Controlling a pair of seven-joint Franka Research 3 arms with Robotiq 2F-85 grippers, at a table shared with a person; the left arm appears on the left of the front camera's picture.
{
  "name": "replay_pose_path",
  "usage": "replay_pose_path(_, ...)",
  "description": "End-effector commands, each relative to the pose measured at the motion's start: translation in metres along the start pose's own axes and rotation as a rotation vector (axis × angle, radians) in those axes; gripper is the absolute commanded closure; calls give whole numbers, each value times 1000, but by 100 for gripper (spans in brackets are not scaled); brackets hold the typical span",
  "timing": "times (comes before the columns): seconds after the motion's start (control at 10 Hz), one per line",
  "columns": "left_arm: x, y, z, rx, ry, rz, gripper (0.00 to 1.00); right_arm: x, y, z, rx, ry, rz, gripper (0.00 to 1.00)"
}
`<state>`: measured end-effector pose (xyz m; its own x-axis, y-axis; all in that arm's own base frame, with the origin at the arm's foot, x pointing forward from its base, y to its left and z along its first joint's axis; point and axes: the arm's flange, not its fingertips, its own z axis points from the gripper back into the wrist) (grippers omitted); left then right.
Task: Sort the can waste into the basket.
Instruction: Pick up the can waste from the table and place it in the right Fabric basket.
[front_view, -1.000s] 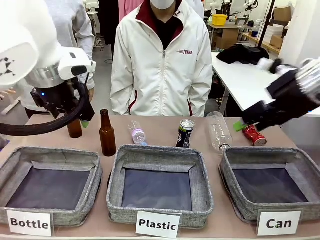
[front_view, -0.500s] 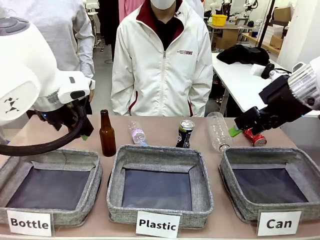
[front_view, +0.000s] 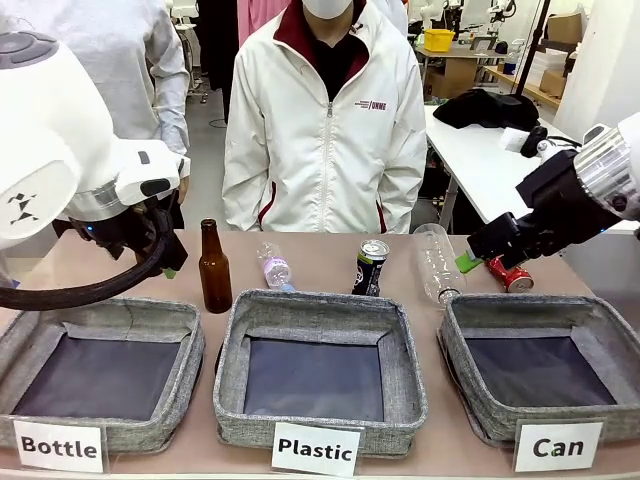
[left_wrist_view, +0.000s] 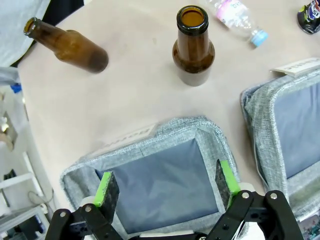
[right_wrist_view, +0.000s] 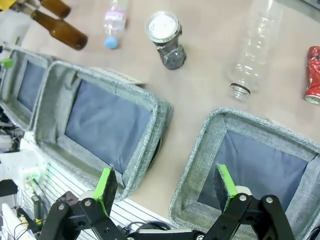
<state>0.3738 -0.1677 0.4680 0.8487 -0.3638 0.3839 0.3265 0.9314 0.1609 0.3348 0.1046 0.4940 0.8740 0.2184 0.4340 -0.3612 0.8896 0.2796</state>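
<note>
Lying on its side, red can (right_wrist_view: 314, 75); black-and-blue can (front_view: 371, 268) upright.

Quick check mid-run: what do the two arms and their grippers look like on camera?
The left arm is a glossy white shell with small black triangle markings and a black cable. The right arm has a ribbed silver ring at the wrist. The left gripper and right gripper are black linkages with bright green pads.
</note>
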Motion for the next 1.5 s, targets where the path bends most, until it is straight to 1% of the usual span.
replay_pose_path(0.0,0,0,0,0,0,0,0,0,0,0,0,0,0,0)
replay_pose_path(0.1,-9,14,41,-188,-20,68,0,-10,-8,34,99,23,-83,0)
replay_pose_path(0.2,-20,36,69,-381,19,99,0,-23,-22,66,147,83,-201,0)
replay_pose_path(0.3,-33,62,78,-489,60,162,0,-40,-43,93,237,89,-274,0)
replay_pose_path(0.4,-54,98,77,-547,85,255,0,-62,-75,116,322,67,-361,0)
replay_pose_path(0.5,-78,137,69,-628,58,359,0,-86,-106,130,413,25,-405,0)
replay_pose_path(0.6,-103,176,66,-721,21,462,0,-112,-137,140,465,-37,-490,0)
replay_pose_path(0.7,-136,211,62,-805,-62,578,0,-140,-166,143,487,-110,-611,0)
replay_pose_path(0.8,-167,229,49,-862,-116,708,0,-168,-195,144,508,-219,-746,0)
replay_pose_path(0.9,-185,239,33,-893,-122,817,0,-196,-223,144,556,-340,-851,0)
replay_pose_path(1.0,-192,239,23,-916,-119,888,0,-215,-242,142,580,-395,-916,0)
replay_pose_path(1.1,-197,240,16,-947,-134,930,0,-229,-258,138,595,-436,-980,0)
replay_pose_path(1.2,-194,237,11,-989,-168,977,0,-240,-271,134,619,-474,-1031,0)
replay_pose_path(1.3,-194,227,10,-990,-168,1011,0,-249,-282,130,629,-510,-1095,0)
replay_pose_path(1.4,-190,218,10,-971,-148,1046,0,-252,-280,130,571,-557,-1130,0)
